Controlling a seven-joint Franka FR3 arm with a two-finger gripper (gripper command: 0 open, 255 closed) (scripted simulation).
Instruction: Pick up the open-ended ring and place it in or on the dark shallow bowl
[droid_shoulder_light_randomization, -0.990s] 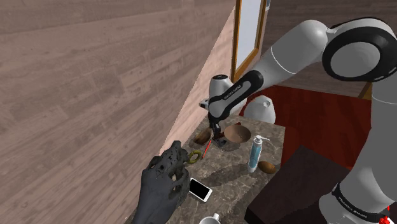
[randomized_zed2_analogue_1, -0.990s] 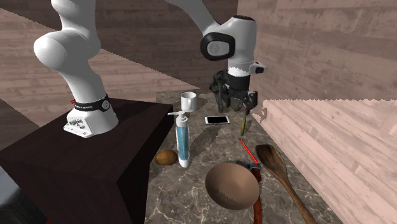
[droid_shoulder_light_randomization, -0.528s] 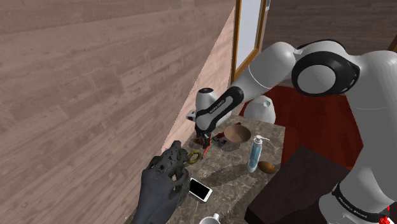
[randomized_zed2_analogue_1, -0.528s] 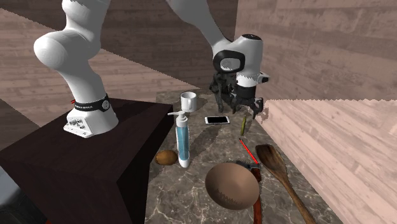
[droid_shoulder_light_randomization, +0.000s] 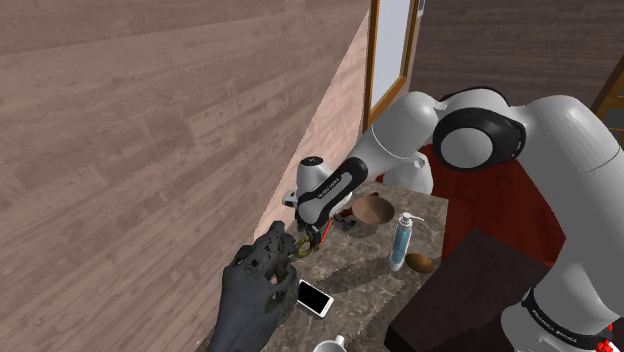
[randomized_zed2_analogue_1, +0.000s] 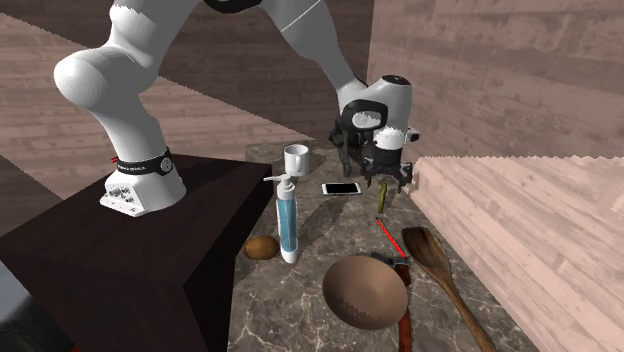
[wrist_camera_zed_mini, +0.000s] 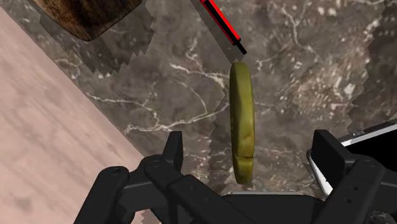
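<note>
Marble counter (randomized_zed2_analogue_1: 300, 300) beside a wood-plank wall. L to R in the second exterior view: blue pump bottle (randomized_zed2_analogue_1: 288, 225), white phone (randomized_zed2_analogue_1: 342, 188), brown bowl (randomized_zed2_analogue_1: 365, 292) nearest the camera, then black gripper (randomized_zed2_analogue_1: 386, 183) low over the olive open-ended ring (randomized_zed2_analogue_1: 384, 196). The ring sits near the phone, well apart from the bowl. Wrist view: fingers (wrist_camera_zed_mini: 173, 149) spread wide w/ the ring (wrist_camera_zed_mini: 242, 124) btwn them, untouched.

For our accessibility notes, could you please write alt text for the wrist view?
An olive-green ring, seen edge-on, sits on a marbled countertop between the open end effector's two black fingers, touching neither. A thin red stick lies just beyond it.
</note>
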